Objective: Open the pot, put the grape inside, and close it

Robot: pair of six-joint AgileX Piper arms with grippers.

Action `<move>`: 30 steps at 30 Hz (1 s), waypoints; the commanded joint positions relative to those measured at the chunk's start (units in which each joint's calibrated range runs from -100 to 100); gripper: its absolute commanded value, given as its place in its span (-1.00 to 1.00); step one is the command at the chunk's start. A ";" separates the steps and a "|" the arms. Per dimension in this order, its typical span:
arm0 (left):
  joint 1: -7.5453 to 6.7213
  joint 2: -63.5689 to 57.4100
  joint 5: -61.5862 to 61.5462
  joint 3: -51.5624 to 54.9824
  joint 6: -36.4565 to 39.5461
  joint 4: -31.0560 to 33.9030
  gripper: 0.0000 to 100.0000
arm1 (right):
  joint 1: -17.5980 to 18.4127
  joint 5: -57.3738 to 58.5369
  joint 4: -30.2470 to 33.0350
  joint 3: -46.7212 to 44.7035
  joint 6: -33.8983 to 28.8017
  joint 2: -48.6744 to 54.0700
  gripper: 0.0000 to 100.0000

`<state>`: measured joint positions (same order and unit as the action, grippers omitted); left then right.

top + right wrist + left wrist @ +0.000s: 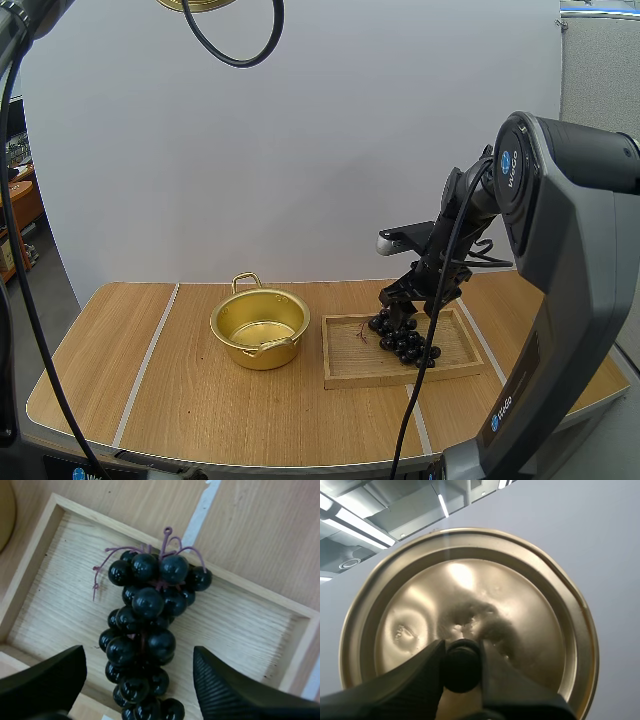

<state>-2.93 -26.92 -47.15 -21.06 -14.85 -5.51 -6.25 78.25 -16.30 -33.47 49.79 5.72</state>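
The gold pot (259,329) stands open on the table, left of the wooden tray (352,373). Its gold lid (197,4) hangs high above the table. In the left wrist view my left gripper (462,666) is shut on the lid's black knob (461,664), with the lid (520,605) behind it. A bunch of dark grapes (404,337) lies on the tray. My right gripper (404,300) hovers just over the bunch. It is open, with its fingers (227,687) standing on either side of the grapes (145,625) and apart from them.
The tray's raised rim (35,555) runs around the grapes. The pot's edge (5,510) sits close beyond the tray's corner. Bare wooden table (150,380) stretches to the left of the pot and in front of it.
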 commanded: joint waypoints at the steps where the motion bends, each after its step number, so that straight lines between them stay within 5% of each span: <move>1: -0.16 -0.44 2.11 -0.31 0.76 0.51 -1.00 | -0.26 -0.05 -1.63 0.41 1.50 -0.52 1.00; 30: -0.16 -0.44 2.11 -0.31 0.76 0.51 -1.00 | 1.24 -7.24 -3.53 0.41 2.47 -10.56 1.00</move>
<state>-2.93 -26.92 -47.15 -21.06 -14.85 -5.51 -5.02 71.28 -18.90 -33.45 51.55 -4.56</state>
